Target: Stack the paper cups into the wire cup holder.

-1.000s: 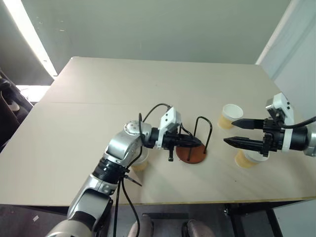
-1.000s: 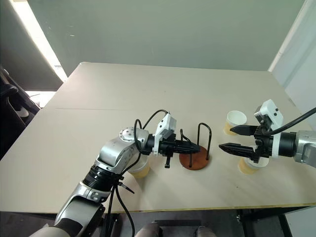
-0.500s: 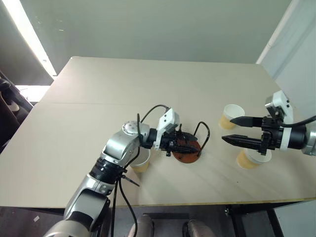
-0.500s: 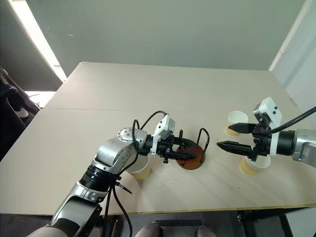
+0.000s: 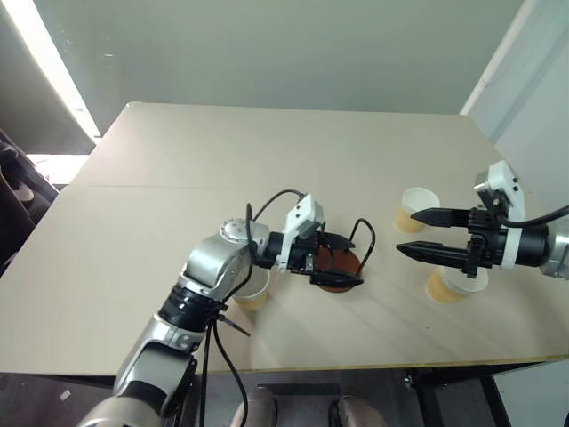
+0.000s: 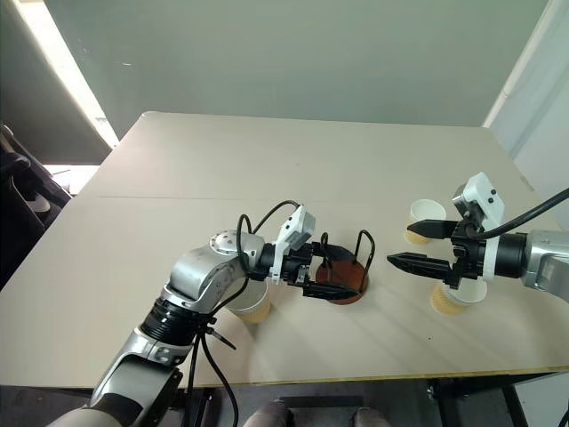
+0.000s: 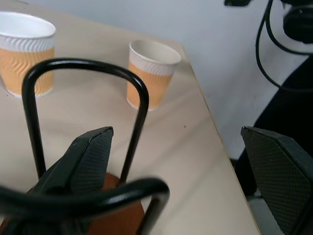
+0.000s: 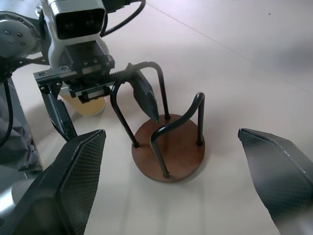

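The wire cup holder [image 8: 168, 152] stands on its reddish-brown disc near the table's middle, its black wire arches [image 5: 366, 233] upright and nothing inside. My left gripper [image 5: 339, 260] is open, its fingers straddling the holder's left arch without gripping it. One paper cup [image 5: 255, 290] stands under my left forearm. Two more stand at the right: one [image 5: 414, 206] farther back, one [image 5: 447, 286] nearer, partly behind my right gripper [image 5: 427, 233]. That gripper is open and empty, pointing at the holder from the right, a little apart from it.
The pale table [image 5: 178, 196] has wide free room at the back and left. Its front edge [image 5: 293, 365] runs close below the holder and cups. The right edge lies just beyond the two right cups.
My left gripper, shut at the holder's wire a second ago, has opened. The holder tipped and slid slightly left, and now sits flat. The right arm has moved slightly left.
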Controlling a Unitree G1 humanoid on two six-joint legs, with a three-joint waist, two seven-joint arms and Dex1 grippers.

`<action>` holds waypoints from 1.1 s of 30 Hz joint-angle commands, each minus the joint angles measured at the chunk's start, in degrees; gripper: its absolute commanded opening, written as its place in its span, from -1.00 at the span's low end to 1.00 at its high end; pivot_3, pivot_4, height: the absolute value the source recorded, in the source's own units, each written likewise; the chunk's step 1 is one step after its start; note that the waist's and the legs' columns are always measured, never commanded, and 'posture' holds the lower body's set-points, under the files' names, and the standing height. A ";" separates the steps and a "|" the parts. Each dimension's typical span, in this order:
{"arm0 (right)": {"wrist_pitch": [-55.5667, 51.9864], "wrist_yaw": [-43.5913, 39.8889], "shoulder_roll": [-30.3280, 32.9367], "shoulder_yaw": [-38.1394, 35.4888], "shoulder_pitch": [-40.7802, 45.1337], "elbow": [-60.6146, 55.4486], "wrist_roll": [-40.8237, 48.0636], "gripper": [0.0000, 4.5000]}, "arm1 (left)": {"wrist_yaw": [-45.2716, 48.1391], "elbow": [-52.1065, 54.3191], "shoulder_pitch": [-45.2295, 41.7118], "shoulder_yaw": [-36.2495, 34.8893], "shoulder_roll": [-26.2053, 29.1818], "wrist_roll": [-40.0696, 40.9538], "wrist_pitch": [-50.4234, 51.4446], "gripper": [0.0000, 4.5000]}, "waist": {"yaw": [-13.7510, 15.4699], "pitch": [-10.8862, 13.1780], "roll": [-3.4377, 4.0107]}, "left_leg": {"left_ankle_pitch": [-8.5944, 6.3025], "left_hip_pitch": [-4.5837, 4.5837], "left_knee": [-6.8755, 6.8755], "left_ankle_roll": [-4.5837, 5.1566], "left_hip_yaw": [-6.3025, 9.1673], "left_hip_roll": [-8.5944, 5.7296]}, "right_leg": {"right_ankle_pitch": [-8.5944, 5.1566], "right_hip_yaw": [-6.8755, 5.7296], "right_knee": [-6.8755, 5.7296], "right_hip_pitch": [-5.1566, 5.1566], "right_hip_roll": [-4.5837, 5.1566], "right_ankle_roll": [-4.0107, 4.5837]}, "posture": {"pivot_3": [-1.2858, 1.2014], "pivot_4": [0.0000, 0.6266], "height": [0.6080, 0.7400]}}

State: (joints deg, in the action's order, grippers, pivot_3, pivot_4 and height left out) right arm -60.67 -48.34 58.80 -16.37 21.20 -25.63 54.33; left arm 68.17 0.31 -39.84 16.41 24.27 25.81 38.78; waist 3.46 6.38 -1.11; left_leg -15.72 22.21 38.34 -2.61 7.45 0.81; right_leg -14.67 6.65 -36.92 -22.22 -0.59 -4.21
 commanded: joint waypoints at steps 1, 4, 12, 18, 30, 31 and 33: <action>0.07 -0.30 0.23 0.32 1.64 -1.49 1.29 1.00 | 2.09 1.69 -2.13 0.07 2.13 -0.66 -1.18 0.99 | -0.01 0.00 0.00 | 0.00 0.00 0.00 0.00 0.00 0.00 | 0.00 0.01 0.00 -0.01 0.00 0.00 | 0.03 -0.52 1.00; 0.35 -0.06 -0.06 1.28 2.43 -1.24 1.15 1.00 | 3.01 1.00 -3.38 0.22 3.67 -1.91 -2.56 0.99 | 0.08 0.00 0.00 | 0.00 0.01 0.03 0.01 0.02 -0.02 | 0.00 0.02 0.00 0.00 0.01 0.00 | 0.03 -0.52 1.00; 0.73 -0.42 -0.11 3.08 3.69 -0.53 0.53 1.00 | 4.23 0.90 -5.55 0.44 5.48 -3.72 -4.23 0.99 | -0.10 0.00 0.00 | -0.03 0.01 0.00 0.06 0.02 -0.01 | 0.00 0.10 0.02 -0.03 0.04 0.00 | 0.03 -0.52 1.00; 0.96 -1.19 0.27 4.44 4.85 0.03 0.00 1.00 | 9.68 1.37 -5.29 2.82 10.67 -6.07 -6.32 0.99 | -0.21 0.01 0.01 | -0.04 0.02 -0.06 0.07 0.03 0.00 | 0.00 0.14 0.02 -0.10 0.04 0.01 | 0.03 -0.52 1.00; 4.80 -3.75 0.83 6.03 6.96 3.15 -4.65 1.00 | 11.94 -3.13 -7.58 -0.59 13.25 -6.48 -10.24 0.99 | -0.33 0.01 0.02 | -0.34 0.07 -0.07 0.59 0.04 0.00 | 0.02 0.13 0.03 -0.17 0.32 0.04 | 0.03 -0.52 1.00; 5.12 -4.09 1.05 6.11 7.19 3.38 -5.14 1.00 | 11.35 -3.85 -8.50 -2.14 12.98 -5.48 -9.52 0.99 | -0.32 0.01 0.02 | -0.35 0.09 -0.07 0.62 0.05 0.00 | 0.02 0.11 0.02 -0.19 0.32 0.05 | 0.03 -0.52 1.00; 5.78 -4.75 1.37 6.21 7.52 3.84 -6.14 1.00 | 10.44 -4.70 -9.74 -4.71 12.56 -3.64 -7.95 0.99 | -0.32 0.01 0.02 | -0.32 0.16 -0.06 0.56 0.04 0.00 | 0.02 0.09 0.02 -0.24 0.32 0.05 | 0.03 -0.52 1.00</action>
State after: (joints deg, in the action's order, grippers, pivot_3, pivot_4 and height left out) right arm -56.32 -52.10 58.96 -9.78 27.71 -21.85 49.10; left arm 79.31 -4.82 -47.80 15.13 37.03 20.05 29.96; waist 3.13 6.40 -1.08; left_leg -15.94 22.38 38.28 -2.22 7.49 0.81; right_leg -14.65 6.74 -36.90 -22.46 -0.25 -4.16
